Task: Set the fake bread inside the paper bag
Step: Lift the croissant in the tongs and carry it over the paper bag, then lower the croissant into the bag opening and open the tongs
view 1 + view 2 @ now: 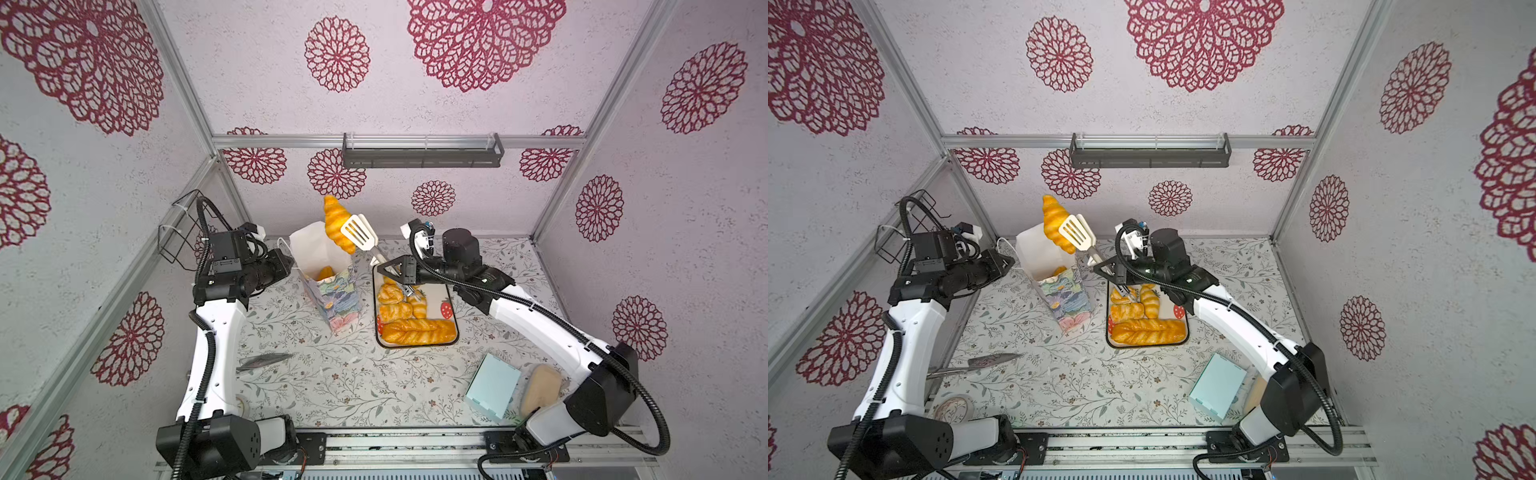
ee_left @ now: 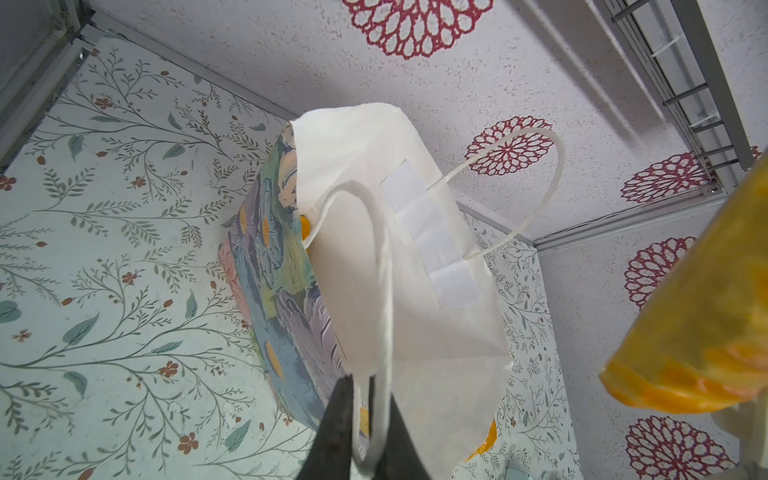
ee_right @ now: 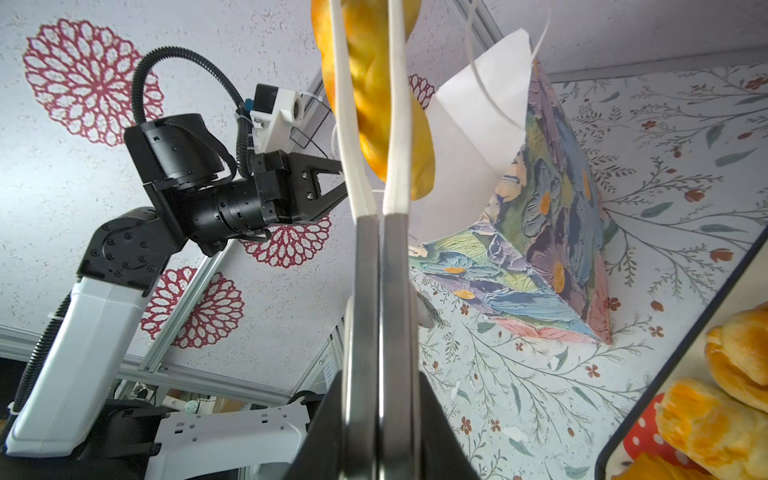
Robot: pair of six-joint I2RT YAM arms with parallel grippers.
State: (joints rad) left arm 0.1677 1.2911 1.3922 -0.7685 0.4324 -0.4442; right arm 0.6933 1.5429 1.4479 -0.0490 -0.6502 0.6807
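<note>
Right claw (image 1: pixel 394 271) clamped on tongs (image 1: pixel 359 235) pinching a croissant (image 1: pixel 335 220) high at the bag (image 1: pixel 336 300) mouth; left claw (image 2: pixel 368 419) nipped tight on the bag's handle (image 2: pixel 386 291). Bag standing on counter (image 1: pixel 332 382), left of tray (image 1: pixel 434 306) with other bread (image 1: pixel 417 331).

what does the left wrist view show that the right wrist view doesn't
Only the left wrist view: the cord handle of the paper bag pinched in the left gripper, a contact hidden in the right wrist view. Only the right wrist view: the right gripper shut on the tongs, the left arm, the tray of rolls. Both: the bag and the croissant held up in the tongs.
</note>
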